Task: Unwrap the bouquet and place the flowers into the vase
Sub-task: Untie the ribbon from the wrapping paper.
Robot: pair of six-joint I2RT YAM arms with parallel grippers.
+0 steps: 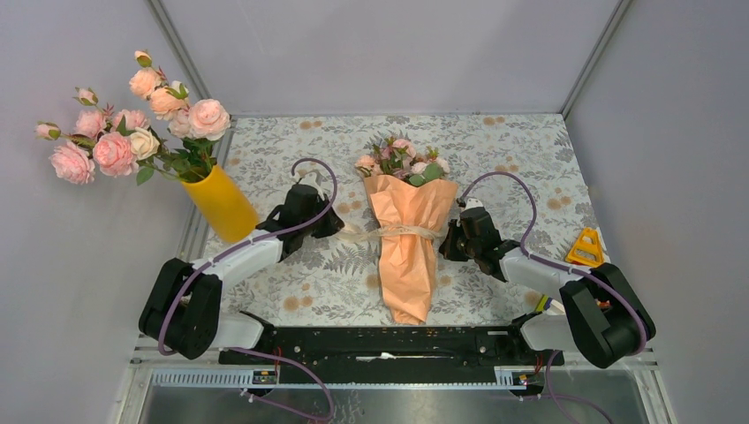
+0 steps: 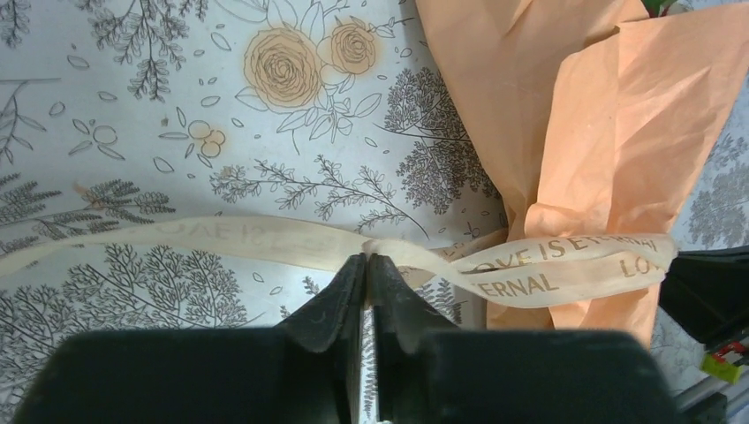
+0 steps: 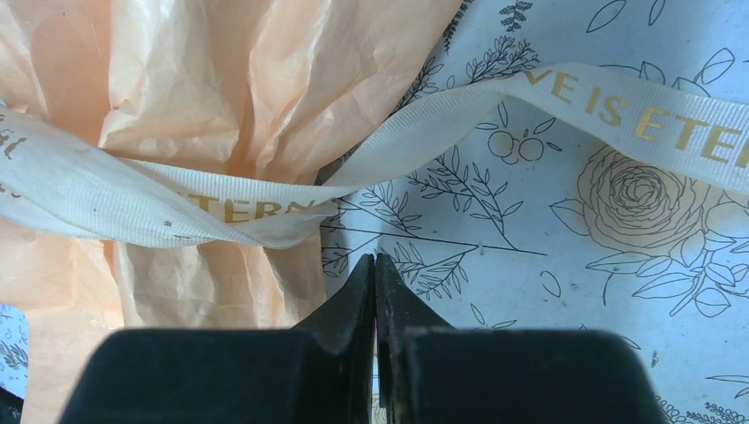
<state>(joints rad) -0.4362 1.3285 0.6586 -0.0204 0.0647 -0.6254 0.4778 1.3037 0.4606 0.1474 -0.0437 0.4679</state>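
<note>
Both arms lie low over the flower-patterned worktop, elbows folded back at the near edge and forearms angled inward. The left arm reaches from the near-left corner towards the middle, and the right arm mirrors it from the near-right corner.

Between them the bouquet, a cone of crinkled peach paper, lies flat on the worktop's middle. Its point faces the near edge and its mouth the far edge, where the flowers, small pink roses with green leaves, spill out. Open worktop runs behind the bouquet to the far edge and along both sides of its point. Grey walls close the far, left and right edges.

At the left edge stands the vase, yellow, just beside the left arm's wrist. It is filled with a big bunch of pale roses that leans out past the left edge.

A beige ribbon with gold lettering girds the cone's waist, one tail running left, the other right. The left gripper has its jaws pressed together at the left tail. The tail bunches at the tips and seems nipped between them, though the contact is hard to make out. The right gripper is likewise closed but empty, its tips just beside the paper and short of the right tail.

A small yellow triangular piece sits near the right edge, just outside the right arm.
</note>
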